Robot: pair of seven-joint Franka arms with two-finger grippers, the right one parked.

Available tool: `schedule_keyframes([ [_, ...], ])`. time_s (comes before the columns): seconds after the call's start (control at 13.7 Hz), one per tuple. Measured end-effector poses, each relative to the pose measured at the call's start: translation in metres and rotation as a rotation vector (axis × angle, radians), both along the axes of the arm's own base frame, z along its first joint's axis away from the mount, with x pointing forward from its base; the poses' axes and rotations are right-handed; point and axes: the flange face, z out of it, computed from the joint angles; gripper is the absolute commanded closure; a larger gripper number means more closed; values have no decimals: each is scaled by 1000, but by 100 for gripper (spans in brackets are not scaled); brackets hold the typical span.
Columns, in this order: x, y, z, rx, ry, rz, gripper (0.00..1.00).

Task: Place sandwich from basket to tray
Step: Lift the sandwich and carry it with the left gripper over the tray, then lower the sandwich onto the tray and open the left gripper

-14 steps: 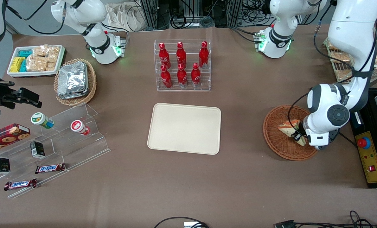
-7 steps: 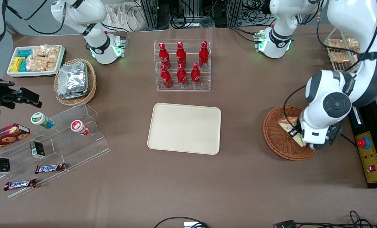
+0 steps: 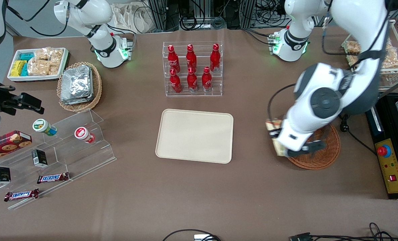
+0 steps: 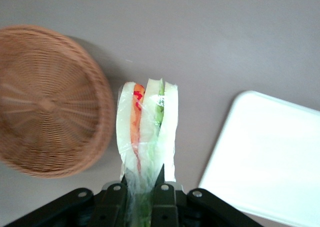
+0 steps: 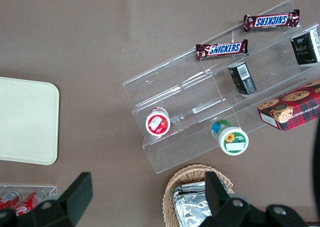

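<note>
Sandwich (image 4: 146,132) now lifted clear of basket (image 3: 322,154), clamped in gripper (image 4: 141,187), above bare worktop (image 3: 252,187) between basket and tray (image 3: 194,135); transfer underway.

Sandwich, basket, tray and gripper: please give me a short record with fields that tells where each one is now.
sandwich: held in the air, clear of the basket, over bare table between basket and tray
basket: on the table, nothing seen in it
tray: flat on the table, nothing on it
gripper: fingers shut on the sandwich's lower end, between basket and tray
task state: sandwich lifted out, not yet over the tray
</note>
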Motion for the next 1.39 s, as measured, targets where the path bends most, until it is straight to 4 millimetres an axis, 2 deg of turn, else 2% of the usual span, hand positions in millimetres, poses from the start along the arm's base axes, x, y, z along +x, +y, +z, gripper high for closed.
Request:
schedule_keyframes([
  [0.22, -17, -94, -47, -41, 54, -136, 100],
  [0.29, -23, -118, -66, -52, 69, -168, 100],
  [0.44, -29, -150, -109, -91, 71, -217, 100],
  [0.58, -30, -161, -148, -119, 86, -257, 100],
  [0.73, -27, -157, -165, -126, 103, -307, 100],
  [1.02, -27, -155, -169, -129, 109, -353, 100],
  [1.39, -29, -154, -184, -122, 128, -335, 100],
])
